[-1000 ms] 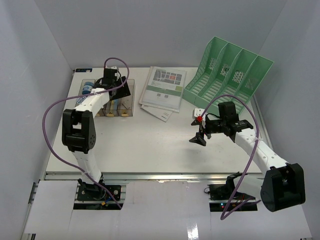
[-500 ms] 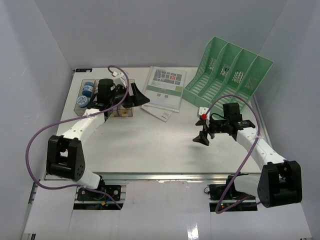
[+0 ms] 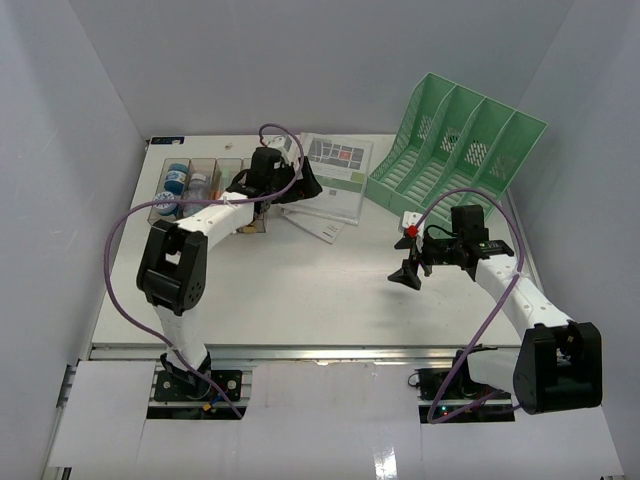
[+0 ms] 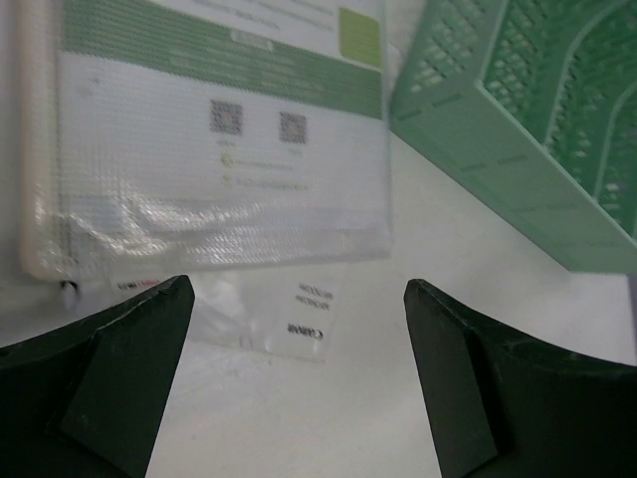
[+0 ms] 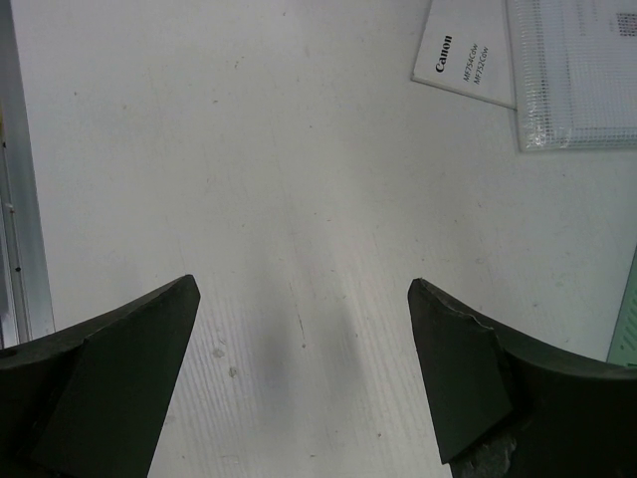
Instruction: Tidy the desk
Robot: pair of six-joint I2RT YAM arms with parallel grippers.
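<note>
The white desk (image 3: 300,290) holds a stack of papers: a plastic-sleeved sheet with green bands (image 3: 330,175) on top of a Canon booklet (image 3: 322,226). My left gripper (image 3: 304,186) hovers open over the stack's left edge. In the left wrist view it (image 4: 299,289) frames the sleeve's lower edge (image 4: 219,149) and the booklet corner (image 4: 299,317), with nothing between the fingers. My right gripper (image 3: 405,276) hangs open above bare desk right of centre. In the right wrist view it (image 5: 304,287) is empty, with the booklet (image 5: 463,60) farther off.
A green four-slot file rack (image 3: 455,145) leans at the back right, close to the papers (image 4: 537,129). A clear compartment tray (image 3: 200,170) with blue-capped items stands at the back left. The metal rail (image 3: 320,352) runs along the front edge.
My left arm has swung right from the clear tray to the paper stack, and its jaws have opened wider. The right arm has barely shifted.
</note>
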